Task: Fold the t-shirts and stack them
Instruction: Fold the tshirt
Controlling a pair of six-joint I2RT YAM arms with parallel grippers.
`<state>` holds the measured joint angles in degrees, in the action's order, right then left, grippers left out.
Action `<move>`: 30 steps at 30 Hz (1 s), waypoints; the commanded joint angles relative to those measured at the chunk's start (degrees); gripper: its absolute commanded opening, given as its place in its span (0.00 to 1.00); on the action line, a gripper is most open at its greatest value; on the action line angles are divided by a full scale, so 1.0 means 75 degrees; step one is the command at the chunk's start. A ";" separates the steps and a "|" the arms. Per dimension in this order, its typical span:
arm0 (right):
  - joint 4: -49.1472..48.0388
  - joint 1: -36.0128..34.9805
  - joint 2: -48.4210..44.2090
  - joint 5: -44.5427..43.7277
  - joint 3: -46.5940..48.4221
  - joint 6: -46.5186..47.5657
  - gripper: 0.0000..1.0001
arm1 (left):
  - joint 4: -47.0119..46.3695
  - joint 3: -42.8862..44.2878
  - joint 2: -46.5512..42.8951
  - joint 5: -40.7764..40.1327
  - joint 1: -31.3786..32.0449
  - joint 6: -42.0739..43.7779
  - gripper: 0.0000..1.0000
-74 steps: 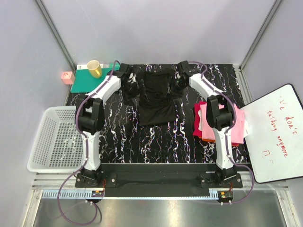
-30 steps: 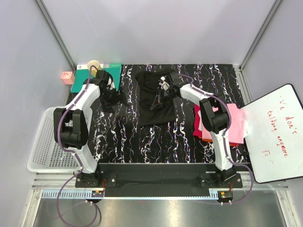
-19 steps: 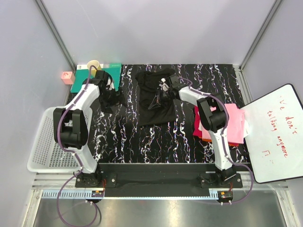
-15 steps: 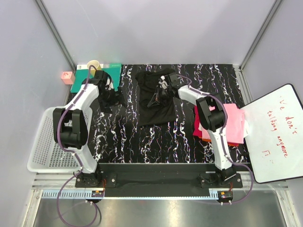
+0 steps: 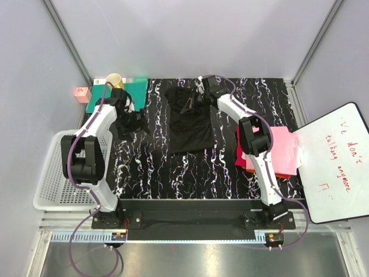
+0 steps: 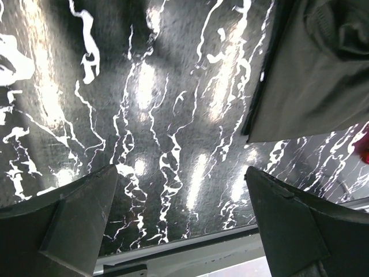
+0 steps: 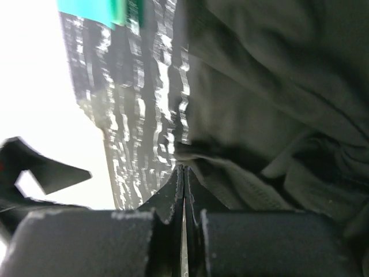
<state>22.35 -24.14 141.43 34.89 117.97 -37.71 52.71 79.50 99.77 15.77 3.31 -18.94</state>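
Three folded shirts sit stacked at the tabletop's right; only the black shirt, mid-tabletop, is unfinished. Our right hand is shut, empty, above it; our left hand gapes empty.

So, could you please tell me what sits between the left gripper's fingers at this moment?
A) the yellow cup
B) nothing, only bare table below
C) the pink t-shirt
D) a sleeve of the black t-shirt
B: in the left wrist view the left gripper stands open with only the marbled table showing between its fingers, while the black t-shirt lies apart off to one side.
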 commanded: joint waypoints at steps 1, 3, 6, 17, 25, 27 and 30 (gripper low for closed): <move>0.0570 0.0078 -0.0890 -0.0129 0.0549 0.0423 0.00 | -0.0078 -0.0276 -0.0271 -0.0088 -0.0043 0.0170 0.99; 0.0676 0.0078 -0.1346 -0.0082 0.0186 0.0411 0.00 | -0.0149 -0.0381 -0.0248 -0.0029 -0.0043 0.0135 0.99; 0.0665 0.0066 -0.1979 -0.0035 -0.0926 0.0376 0.00 | -0.0219 -0.0405 -0.0201 0.0018 -0.0043 0.0111 0.99; 0.0430 -0.0074 -0.3142 -0.0176 -0.3975 0.0739 0.00 | -0.0313 -0.0265 0.0057 0.0311 -0.0043 0.0006 0.99; 0.0383 -0.0121 -0.2276 -0.0317 -0.3438 0.0798 0.00 | -0.0313 -0.0370 -0.0025 0.0335 -0.0043 -0.0006 0.99; 0.0383 -0.0121 -0.1984 -0.0328 -0.3076 0.0775 0.00 | -0.0325 -0.0452 -0.0071 0.0335 -0.0043 0.0006 0.99; 0.0418 -0.0121 -0.1549 -0.0410 -0.2584 0.0763 0.00 | -0.0325 -0.0511 -0.0142 0.0300 -0.0043 0.0006 0.99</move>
<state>26.63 -24.62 125.99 33.41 92.84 -32.86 51.46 76.34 100.03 16.75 3.31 -18.90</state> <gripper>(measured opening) 0.010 0.987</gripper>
